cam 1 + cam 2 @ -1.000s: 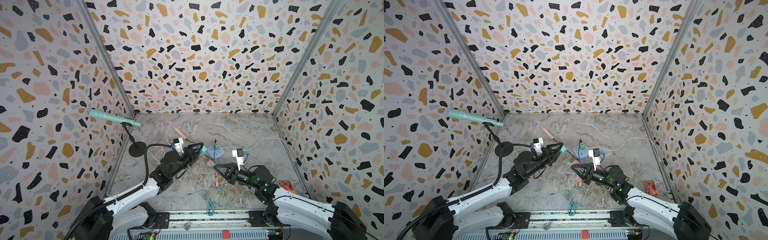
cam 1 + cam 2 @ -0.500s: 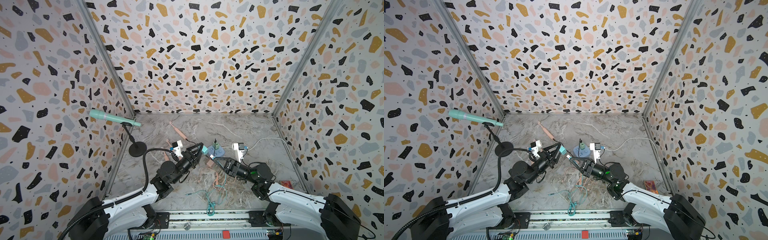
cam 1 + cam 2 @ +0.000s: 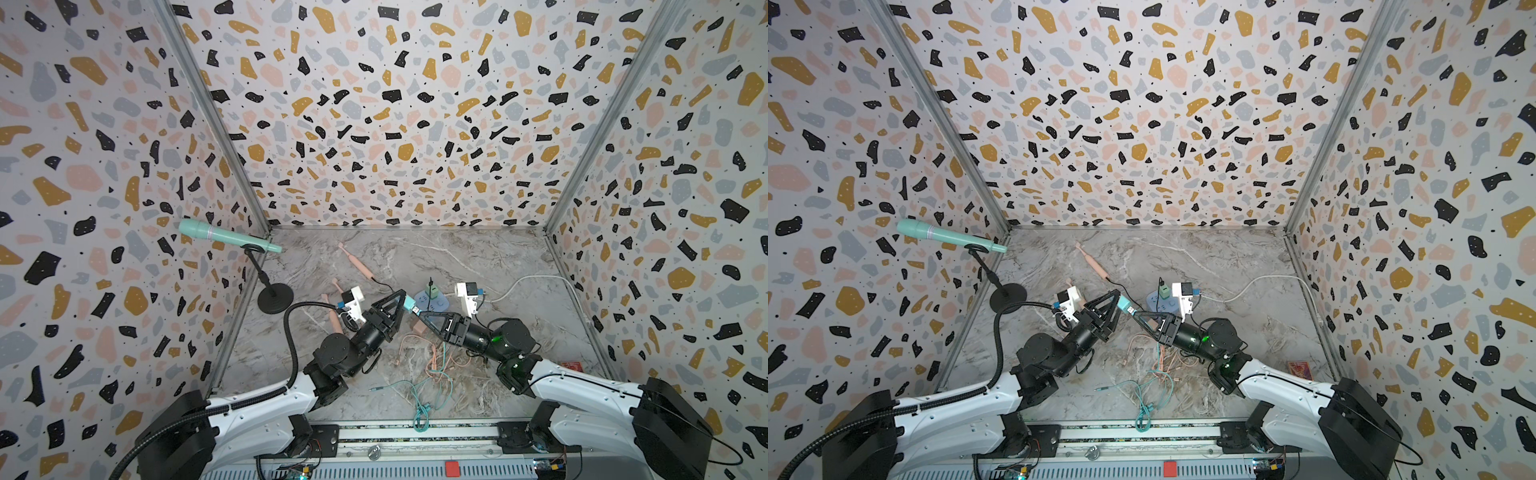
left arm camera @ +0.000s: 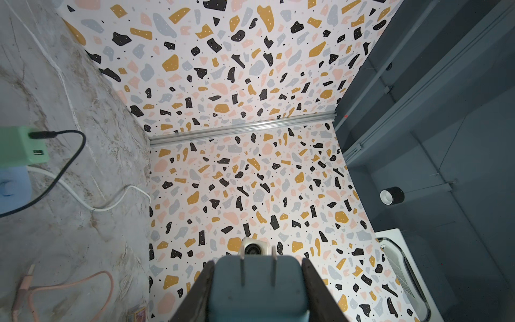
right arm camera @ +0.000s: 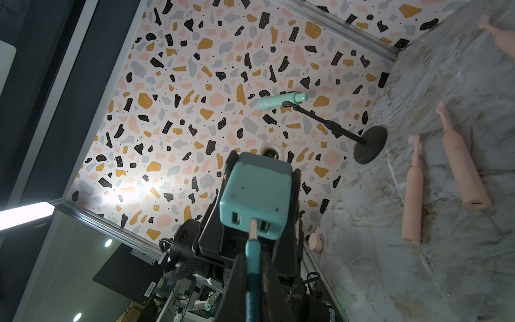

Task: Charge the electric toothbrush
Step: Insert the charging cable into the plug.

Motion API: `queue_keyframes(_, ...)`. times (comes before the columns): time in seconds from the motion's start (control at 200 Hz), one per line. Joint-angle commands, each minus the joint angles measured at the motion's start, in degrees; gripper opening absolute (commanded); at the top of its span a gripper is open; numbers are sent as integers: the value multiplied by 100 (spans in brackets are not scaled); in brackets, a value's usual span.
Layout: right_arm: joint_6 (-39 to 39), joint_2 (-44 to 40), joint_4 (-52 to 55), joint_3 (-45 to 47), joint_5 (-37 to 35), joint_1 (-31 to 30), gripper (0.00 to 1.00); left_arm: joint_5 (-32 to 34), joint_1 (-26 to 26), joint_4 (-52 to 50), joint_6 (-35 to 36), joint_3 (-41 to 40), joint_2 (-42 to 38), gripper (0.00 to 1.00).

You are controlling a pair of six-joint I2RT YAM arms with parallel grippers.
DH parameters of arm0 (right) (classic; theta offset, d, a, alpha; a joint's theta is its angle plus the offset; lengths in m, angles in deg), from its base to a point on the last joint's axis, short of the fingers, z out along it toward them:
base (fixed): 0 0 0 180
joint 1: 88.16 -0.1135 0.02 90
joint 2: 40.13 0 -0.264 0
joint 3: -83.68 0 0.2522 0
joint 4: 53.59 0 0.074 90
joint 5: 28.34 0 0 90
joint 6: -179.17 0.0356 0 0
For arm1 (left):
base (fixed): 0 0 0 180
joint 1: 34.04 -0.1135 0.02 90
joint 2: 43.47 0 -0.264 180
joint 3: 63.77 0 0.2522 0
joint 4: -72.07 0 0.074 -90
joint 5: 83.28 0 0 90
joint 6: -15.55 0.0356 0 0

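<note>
Within the last second the arms met. The left fingers (image 4: pixel 199 295) clamp the adapter (image 5: pixel 255 200), and the right fingers (image 5: pixel 237 284) pinch the plug (image 5: pixel 253 231), now touching the adapter's ports (not yet in, I judge). The toothbrush (image 5: pixel 412 195) lies on the desk (image 3: pixel 478 257) near the adapter, on the left arm's side.

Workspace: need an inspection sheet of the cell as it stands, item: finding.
Surface: marble-pattern table.
Job's things: teal adapter and USB plug held tip to port face; seating cannot be told. Three pink toothbrushes lie flat: far toothbrush has a black cable at its base; two near toothbrushes have empty ports. Green charger sits on blue power strip.
Clutter: microphone on stand, red card.
Grippers: left gripper shut on teal adapter; right gripper shut on USB plug.
Cables: pink and teal tangle at front; white cord leaves the strip.
Surroundings: terrazzo walls on three sides.
</note>
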Motion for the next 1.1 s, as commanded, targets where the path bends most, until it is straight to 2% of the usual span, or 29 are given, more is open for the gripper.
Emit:
queue_keyframes(0.0,67,-36,-19,-314,-117,-33,0,192,129,509,334,-18,-43,0)
queue_keyframes(1.091,-197,-216,336,-490,-216,-104,0,295,479,340,974,22,148,0)
